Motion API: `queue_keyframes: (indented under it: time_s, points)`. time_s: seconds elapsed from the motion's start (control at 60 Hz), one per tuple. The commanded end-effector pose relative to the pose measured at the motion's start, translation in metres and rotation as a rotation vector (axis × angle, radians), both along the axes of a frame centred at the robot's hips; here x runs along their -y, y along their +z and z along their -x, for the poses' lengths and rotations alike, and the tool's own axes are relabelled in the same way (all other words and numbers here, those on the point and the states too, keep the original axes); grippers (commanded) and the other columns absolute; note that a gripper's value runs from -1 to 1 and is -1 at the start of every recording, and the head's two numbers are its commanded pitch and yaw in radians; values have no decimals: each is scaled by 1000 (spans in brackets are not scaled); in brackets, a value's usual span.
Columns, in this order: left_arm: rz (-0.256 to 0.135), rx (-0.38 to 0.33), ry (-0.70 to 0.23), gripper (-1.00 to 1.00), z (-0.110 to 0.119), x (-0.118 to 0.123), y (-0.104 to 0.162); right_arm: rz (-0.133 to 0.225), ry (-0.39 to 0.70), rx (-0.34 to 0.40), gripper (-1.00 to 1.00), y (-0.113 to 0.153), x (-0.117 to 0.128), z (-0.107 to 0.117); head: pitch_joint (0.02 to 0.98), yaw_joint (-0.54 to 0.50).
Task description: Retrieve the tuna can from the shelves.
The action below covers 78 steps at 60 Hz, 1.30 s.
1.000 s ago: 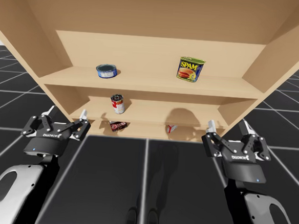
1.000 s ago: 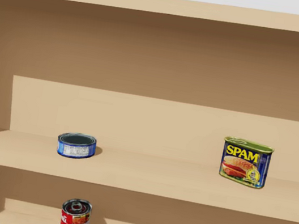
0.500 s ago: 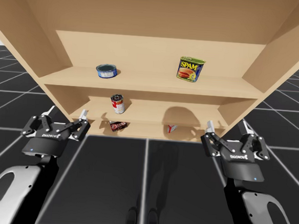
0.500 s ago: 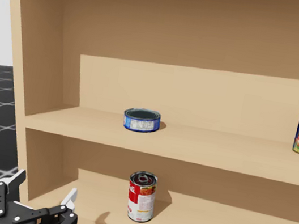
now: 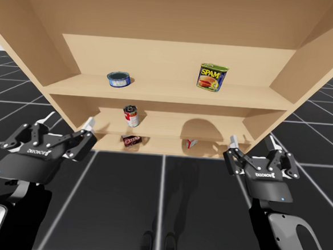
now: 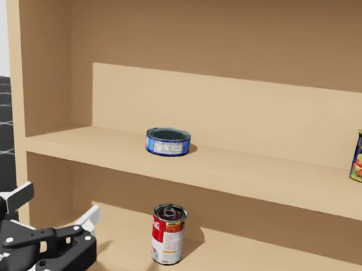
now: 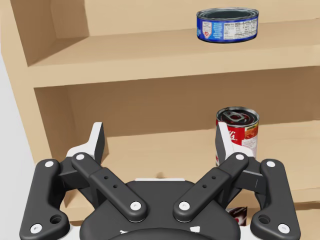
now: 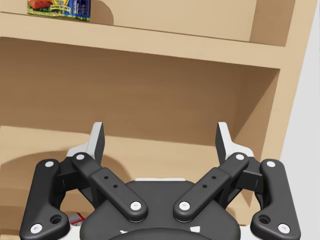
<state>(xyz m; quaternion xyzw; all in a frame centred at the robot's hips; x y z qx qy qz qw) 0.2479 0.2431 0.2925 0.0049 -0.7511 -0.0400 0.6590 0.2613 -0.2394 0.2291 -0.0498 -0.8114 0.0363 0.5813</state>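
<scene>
While both arms hang in front of the shelves (image 5: 168,96), the tuna can (image 5: 118,79), a low blue round can, stands upright on the upper shelf near its left end, well apart from everything else there. On the same board, far over to the right, a green and yellow tin (image 5: 212,77) stands upright on its own.

One shelf down, a red can (image 5: 131,115) with a white band stands upright, a little to the right of the tuna can and below it. On the lowest shelf lie a dark packet (image 5: 132,140), just under the red can, and further right a small red and white thing (image 5: 191,143), too small to make out.

The robot's left gripper (image 5: 69,121) hovers on the near side of the shelves at their left end, level with the lower boards. Its fingers are spread wide with nothing between them. In the left wrist view the tuna can sits ahead of and well above this gripper, off toward its right finger, and the red can stands just beyond that finger.

The right gripper (image 5: 252,140) hangs near the right end of the shelves, at about the same height. Its fingers are likewise parted and hold nothing; bare lower shelves lie ahead of it.
</scene>
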Motion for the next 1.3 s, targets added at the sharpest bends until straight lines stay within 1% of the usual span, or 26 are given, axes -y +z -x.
queue_keyframes:
  time_s: [0.017,0.117,0.167,0.2,0.283,0.367,0.467,0.533,0.583,0.6,0.767,0.85,0.967,1.1,1.15,1.167,1.233,1.3]
  points:
    - [24,0,-76,-1000,9,13,31,5,-5,-4,-1000,-2,0,0,285,254]
    - [27,-10,-108,-1000,9,18,46,4,-7,-5,-1000,-2,1,-1,286,256]
    - [18,-12,-112,-1000,8,20,52,5,-9,-5,-1000,-2,1,-1,286,257]
    - [23,-16,-127,-1000,7,22,58,6,-9,-5,-1000,-2,1,-1,287,257]
    - [16,-27,-135,-1000,3,26,64,9,-10,-6,-1000,-3,1,-1,286,257]
    - [13,-48,-146,-1000,-4,30,70,18,-16,-11,-1000,-5,1,-2,282,262]
    - [21,-80,-156,-1000,-17,36,77,26,-20,-9,-1000,-6,2,-3,277,268]
    - [9,-97,-152,-1000,-25,42,81,28,-23,-7,-1000,-6,2,-3,274,269]
    - [10,-109,-159,-1000,-28,44,82,31,-24,-6,-1000,-6,3,-3,274,268]
    - [1,-117,-153,-1000,-33,47,83,35,-27,-5,-1000,-6,3,-3,274,267]
    - [-10,-152,-156,-1000,-49,54,86,41,-34,0,-1000,-6,4,-3,275,261]
    - [-3,-181,-155,-1000,-61,57,87,42,-36,1,-1000,-5,4,-3,274,259]
    - [-7,-211,-145,-1000,-71,62,87,41,-37,0,-1000,-5,5,-3,274,257]
    - [-31,-250,-132,-1000,-84,69,84,39,-40,1,-1000,-5,7,-3,274,255]
    - [-31,-260,-134,-1000,-86,71,84,39,-41,2,-1000,-5,7,-3,273,254]
    - [-40,-266,-133,-1000,-89,72,84,39,-43,2,-1000,-5,8,-3,273,253]
    - [-50,-279,-128,-1000,-92,73,84,38,-45,0,-1000,-4,8,-3,272,251]
    - [-57,-306,-119,-1000,-99,74,82,38,-46,-2,-1000,-5,9,-3,271,250]
